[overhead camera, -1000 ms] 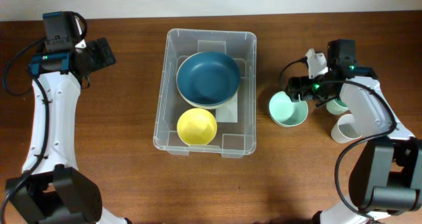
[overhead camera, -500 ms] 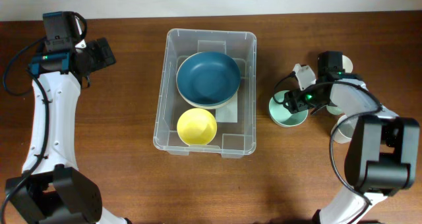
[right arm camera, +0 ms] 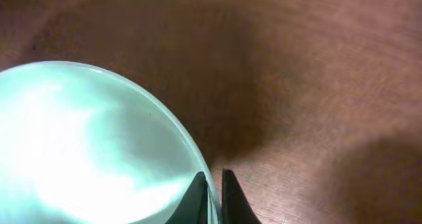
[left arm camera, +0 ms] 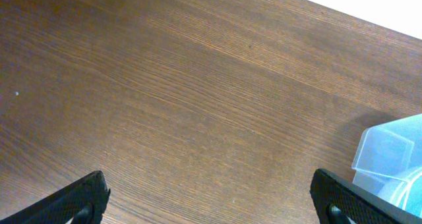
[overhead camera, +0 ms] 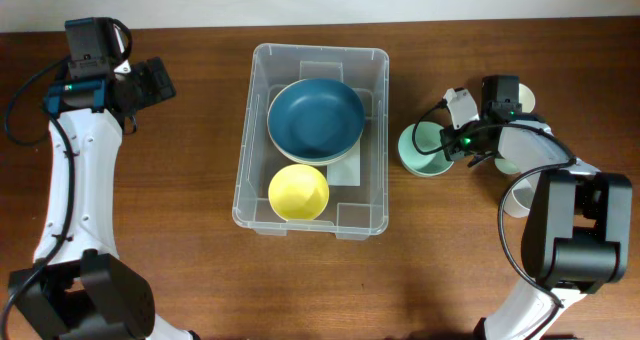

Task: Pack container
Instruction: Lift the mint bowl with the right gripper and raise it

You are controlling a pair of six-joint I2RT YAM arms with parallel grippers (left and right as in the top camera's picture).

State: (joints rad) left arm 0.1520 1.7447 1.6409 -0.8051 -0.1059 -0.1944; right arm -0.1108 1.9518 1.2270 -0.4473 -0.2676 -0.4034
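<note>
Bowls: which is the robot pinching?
The mint-green bowl outside the clear plastic container, in the right gripper; the dark blue bowl and yellow bowl sit inside.

Dark brown table (overhead camera: pixel 180 230), fine wood grain throughout. Clear, colourless container (overhead camera: pixel 244 195) with a white label (overhead camera: pixel 349 170) on its base. Deep teal-blue bowl (overhead camera: pixel 315 118), plain. Bright yellow bowl (overhead camera: pixel 298 192), plain. Pale mint-green bowl (overhead camera: pixel 420 150), glossy, with white glare. White cup (overhead camera: pixel 512 202). White left arm (overhead camera: pixel 70 180) and white right arm (overhead camera: pixel 548 152), both with black joints and cables. Small green light (overhead camera: pixel 463 138).
</note>
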